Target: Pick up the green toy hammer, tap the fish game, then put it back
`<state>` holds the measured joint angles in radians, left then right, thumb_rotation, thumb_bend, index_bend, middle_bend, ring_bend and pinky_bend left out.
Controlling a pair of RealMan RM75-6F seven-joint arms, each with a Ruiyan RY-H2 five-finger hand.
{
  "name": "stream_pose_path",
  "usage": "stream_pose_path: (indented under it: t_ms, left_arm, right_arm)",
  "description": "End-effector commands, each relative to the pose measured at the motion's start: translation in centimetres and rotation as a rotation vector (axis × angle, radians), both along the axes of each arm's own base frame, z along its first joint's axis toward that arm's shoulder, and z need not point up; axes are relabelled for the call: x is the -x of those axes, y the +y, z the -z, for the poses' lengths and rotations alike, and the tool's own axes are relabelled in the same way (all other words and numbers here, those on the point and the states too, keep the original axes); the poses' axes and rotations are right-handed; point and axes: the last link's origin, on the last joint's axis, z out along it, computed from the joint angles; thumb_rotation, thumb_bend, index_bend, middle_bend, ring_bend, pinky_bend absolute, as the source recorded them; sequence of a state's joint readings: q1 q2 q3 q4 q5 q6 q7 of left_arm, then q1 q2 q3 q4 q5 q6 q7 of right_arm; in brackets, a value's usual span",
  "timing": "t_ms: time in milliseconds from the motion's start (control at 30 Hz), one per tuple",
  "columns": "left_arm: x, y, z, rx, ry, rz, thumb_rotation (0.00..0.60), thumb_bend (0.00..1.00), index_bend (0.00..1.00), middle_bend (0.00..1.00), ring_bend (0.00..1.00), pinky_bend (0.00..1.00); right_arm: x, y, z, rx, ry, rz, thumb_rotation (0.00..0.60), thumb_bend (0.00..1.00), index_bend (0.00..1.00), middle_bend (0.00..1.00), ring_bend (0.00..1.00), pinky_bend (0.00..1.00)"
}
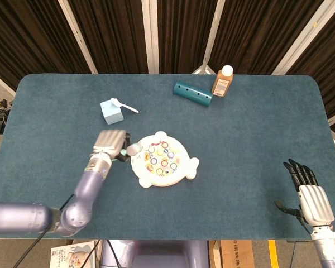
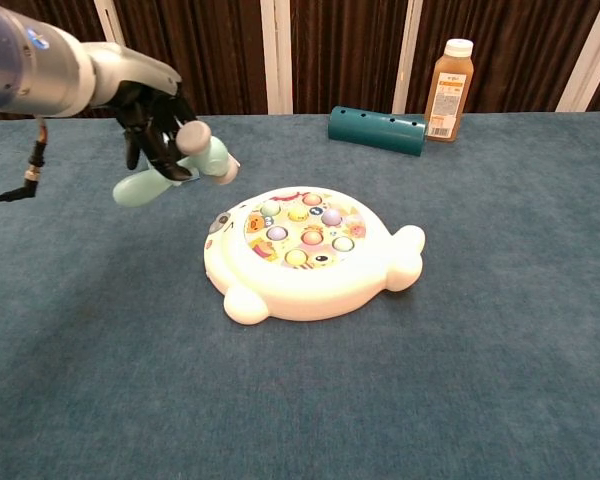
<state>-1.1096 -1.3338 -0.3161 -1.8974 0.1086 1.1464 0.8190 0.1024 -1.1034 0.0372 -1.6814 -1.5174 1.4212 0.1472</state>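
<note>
Dark curtains behind a blue-green felt table (image 1: 257,128), with the toy hammer lifted at left of centre.

The left hand (image 1: 109,144) has its fingers wrapped round the handle of the green toy hammer (image 2: 185,165), holding it clear of the table; in the chest view the hammer sits in the upper left of the frame, its head pointing toward the middle and its handle end sticking out lower left. Just to the right of it, at the centre of both views, the white fish game (image 1: 163,159) lies flat on the cloth, apart from the hammer. Further up the head view a light blue box (image 1: 111,111) carries a white spoon (image 1: 124,105). Near the top centre lie a teal tube (image 1: 192,93) and an upright amber bottle (image 1: 222,81), just beside each other. In the lower right corner the right hand (image 1: 310,195) holds nothing, fingers straight and apart.
</note>
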Motion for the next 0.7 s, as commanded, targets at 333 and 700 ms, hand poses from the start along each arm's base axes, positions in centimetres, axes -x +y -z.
stream_pose_path:
  t_ms: [333, 700]
  left_arm:
    - [8.8, -2.7, -1.7, 0.043, 0.050, -0.032, 0.600, 0.67, 0.66, 0.57, 0.43, 0.51]
    - [11.5, -3.7, -0.9, 0.096, 0.096, 0.019, 0.600, 0.67, 0.65, 0.57, 0.43, 0.51]
  right_arm:
    - [-0.1, 0.0, 0.1, 0.016, 0.026, -0.014, 0.600, 0.18, 0.00, 0.00, 0.00, 0.00]
    - [-0.2, 0.1, 0.1, 0.018, 0.032, -0.019, 0.600, 0.18, 0.00, 0.00, 0.00, 0.00]
